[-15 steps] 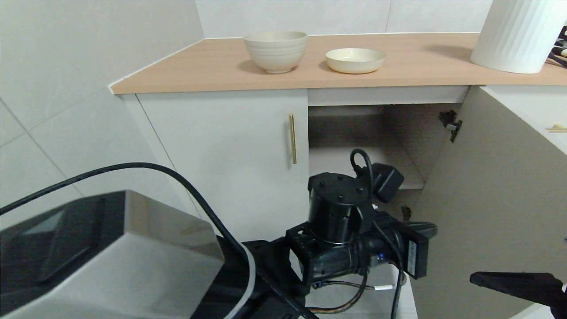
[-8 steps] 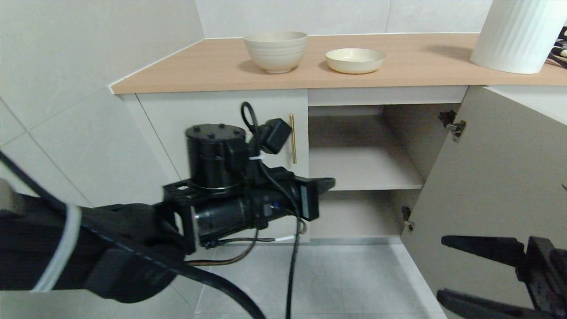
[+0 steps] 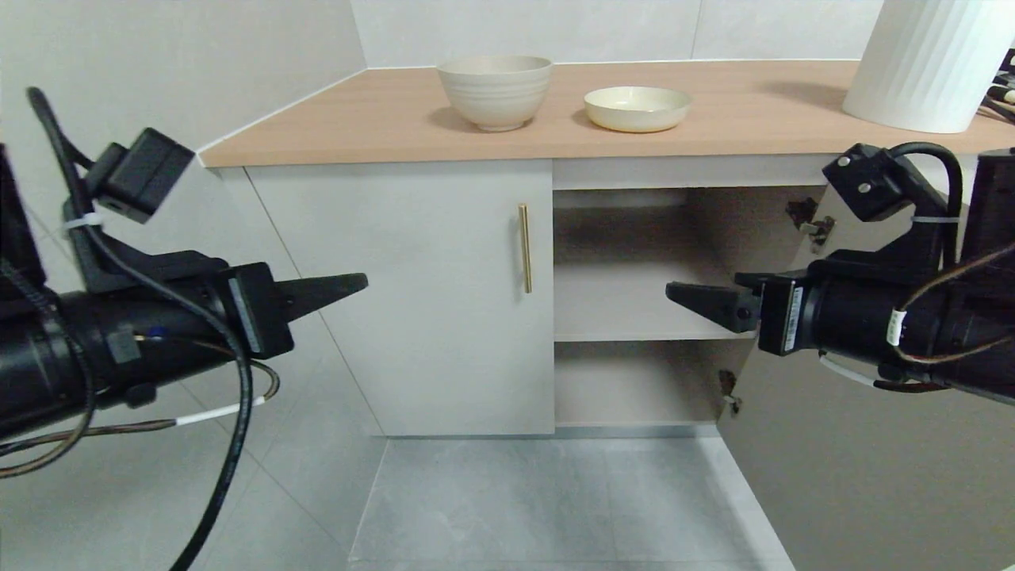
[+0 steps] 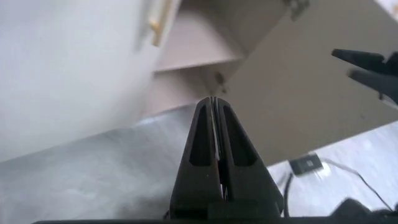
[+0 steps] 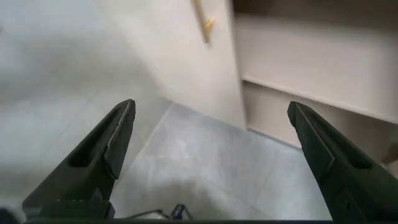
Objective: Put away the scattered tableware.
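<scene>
Counting along the worktop (image 3: 357, 119), that's two pieces of tableware: one deep cream bowl (image 3: 494, 91) towards the back left corner, and one shallow cream dish (image 3: 637, 108) just beside it on the right, the pair apart and both upright. One white ribbed container (image 3: 920, 63) stands at the right end of the worktop, its top and far side cut off by the frame, and some dark items (image 3: 1001, 87) tucked behind it are too clipped to identify. Below, two cabinet doors: one closed door (image 3: 412, 301) carrying a single brass handle (image 3: 523, 247), and one open door (image 3: 872, 476) swung wide, its upper part hidden behind the right arm. One shelf (image 3: 634, 305) splits the open cabinet into two compartments. Two grippers, both held out in front of the cabinet, well below the worktop and touching nothing: the left gripper (image 3: 361, 280) hangs off to the left of the closed door, and from its wrist camera the left gripper (image 4: 212, 106) has its jaws pressed flat together with nothing between them. The right gripper (image 3: 674, 292) sits in front of the open compartment at shelf height, seen edge-on there; its own camera shows the right gripper (image 5: 211, 111) with fingers (image 5: 106, 149) spread wide and nothing held.
</scene>
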